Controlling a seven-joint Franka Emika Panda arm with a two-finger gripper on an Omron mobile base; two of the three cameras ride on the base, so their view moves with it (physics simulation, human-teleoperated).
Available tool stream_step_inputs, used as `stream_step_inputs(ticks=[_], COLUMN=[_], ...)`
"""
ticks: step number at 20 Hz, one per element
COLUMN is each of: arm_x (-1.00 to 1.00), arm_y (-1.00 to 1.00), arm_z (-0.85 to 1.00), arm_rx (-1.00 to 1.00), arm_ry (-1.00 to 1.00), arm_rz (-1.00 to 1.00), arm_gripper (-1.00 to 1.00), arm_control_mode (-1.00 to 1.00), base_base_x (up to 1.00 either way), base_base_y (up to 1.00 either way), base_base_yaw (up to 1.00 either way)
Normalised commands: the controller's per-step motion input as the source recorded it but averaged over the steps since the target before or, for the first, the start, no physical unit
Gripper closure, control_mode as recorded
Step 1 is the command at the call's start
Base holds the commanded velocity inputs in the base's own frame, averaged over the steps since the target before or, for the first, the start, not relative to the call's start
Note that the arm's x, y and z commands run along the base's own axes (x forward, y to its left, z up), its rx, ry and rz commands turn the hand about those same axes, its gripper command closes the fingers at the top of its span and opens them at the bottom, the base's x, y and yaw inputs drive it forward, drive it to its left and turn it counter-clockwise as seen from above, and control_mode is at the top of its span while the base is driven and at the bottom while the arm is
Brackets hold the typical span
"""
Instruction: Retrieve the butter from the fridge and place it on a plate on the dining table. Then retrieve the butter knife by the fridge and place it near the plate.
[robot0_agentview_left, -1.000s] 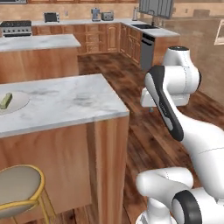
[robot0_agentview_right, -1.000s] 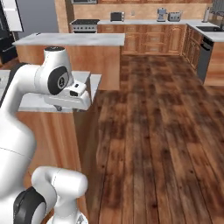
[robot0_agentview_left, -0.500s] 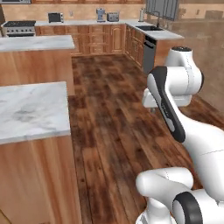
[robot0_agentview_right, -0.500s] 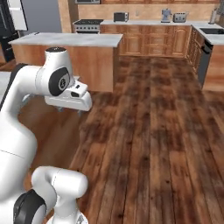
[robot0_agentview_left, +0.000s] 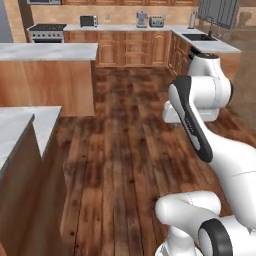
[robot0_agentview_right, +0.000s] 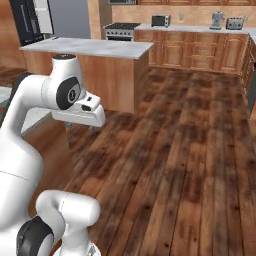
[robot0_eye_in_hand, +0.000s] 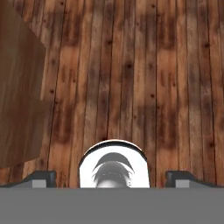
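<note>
My gripper (robot0_eye_in_hand: 113, 177) points down at the wooden floor, open, with nothing between its two dark fingertips (robot0_eye_in_hand: 43, 177). In the right base view the hand (robot0_agentview_right: 82, 112) hangs folded close to the arm, over the floor. A corner of the dining table (robot0_agentview_left: 30, 125), marble on orange-brown wood, sits at the left edge of the left base view. Its wood side (robot0_eye_in_hand: 17, 87) is left of the gripper. The black fridge (robot0_agentview_right: 25, 22) stands far off at the upper left. The butter, the plate and the butter knife are out of view.
A marble-topped island (robot0_agentview_right: 85, 47) stands between me and the fridge; it appears again ahead and to the left (robot0_agentview_left: 47, 52). Wood cabinets with a stove (robot0_agentview_left: 47, 30) and small appliances line the back wall. A sink counter (robot0_agentview_left: 210, 45) lies at the right. Open wooden floor (robot0_agentview_right: 190, 150) stretches ahead.
The whole picture has shifted: the base has moved, the dining table sliding off to the left and the plate leaving the left base view. The arm's pose and the open gripper are unchanged.
</note>
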Motion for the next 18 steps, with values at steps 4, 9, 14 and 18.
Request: stream_step_inputs(ticks=[4,9,14,18], arm_x=[0.0,0.0,0.0,0.0], arm_y=[0.0,0.0,0.0,0.0], arm_z=[0.0,0.0,0.0,0.0], arm_rx=[0.0,0.0,0.0,0.0], arm_ry=[0.0,0.0,0.0,0.0], arm_rz=[0.0,0.0,0.0,0.0], arm_gripper=[-1.0,-1.0,-1.0,-1.0], arm_control_mode=[1.0,1.0,1.0,1.0], base_base_x=[1.0,1.0,1.0,1.0], base_base_y=[-0.99,-0.74,-0.27,0.0], base_base_yaw=[0.24,0.22,0.09,0.0])
